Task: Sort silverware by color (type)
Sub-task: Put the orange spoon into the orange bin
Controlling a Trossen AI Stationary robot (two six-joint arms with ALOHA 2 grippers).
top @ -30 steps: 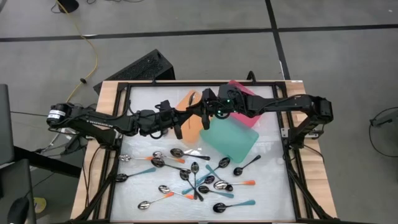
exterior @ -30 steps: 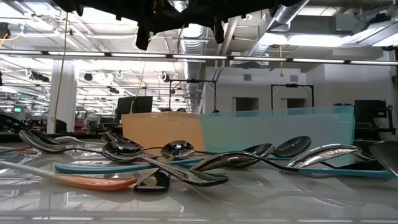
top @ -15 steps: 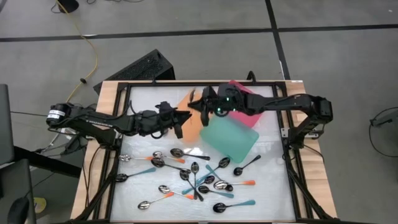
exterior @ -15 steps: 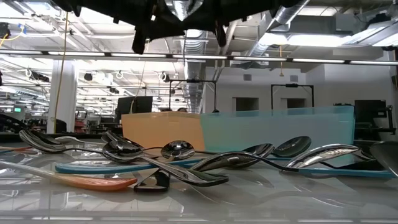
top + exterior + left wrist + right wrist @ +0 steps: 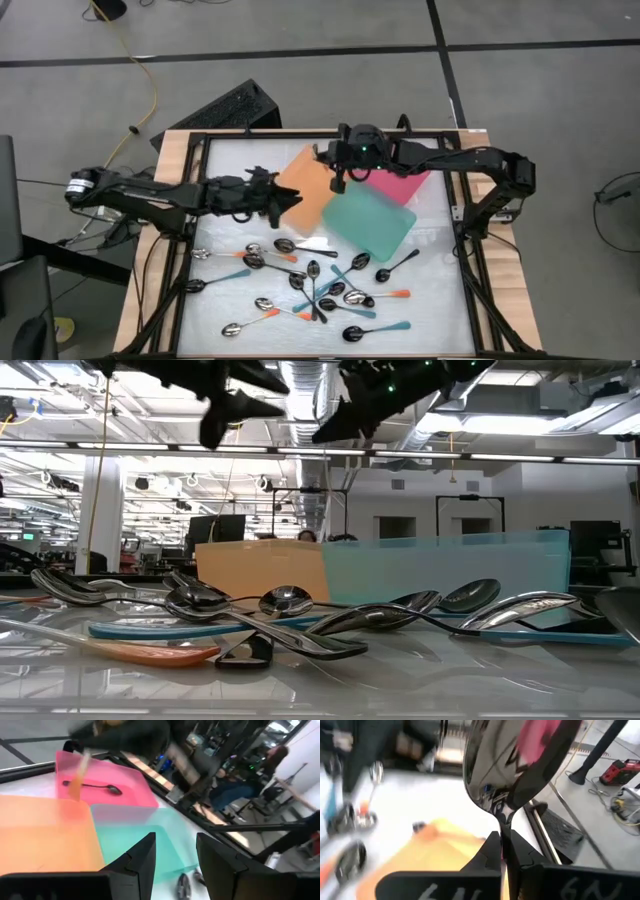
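Note:
My right gripper (image 5: 338,182) hangs over the place where the orange tray (image 5: 305,190) and the pink tray (image 5: 400,180) meet. It is shut on a spoon with a shiny metal bowl (image 5: 515,765). My left gripper (image 5: 175,865) stands open with nothing between its fingers, over the orange tray's left edge (image 5: 285,200). One black spoon (image 5: 92,786) lies flat in the pink tray. Several spoons (image 5: 320,285) with orange, teal and black handles lie scattered on the near half of the table. In the low view both grippers (image 5: 235,405) (image 5: 345,420) are high above them. My right gripper pinches the spoon's thin neck (image 5: 504,822), just behind the bowl, between its two fingers. The fingers slant down from the table's right side and lie across the spoon. The bowl sticks up above the fingers. The spoon is lifted clear, above the trays.
The teal tray (image 5: 368,222) lies at an angle between the other two trays and the scattered spoons. A black frame (image 5: 200,190) runs round the table top. Beyond the far right edge a seated person (image 5: 235,795) shows in the room.
The two grippers met over the orange tray a second ago. My left gripper has opened and drawn back toward the table's left edge. My right gripper has rolled and gone toward the far edge with the spoon.

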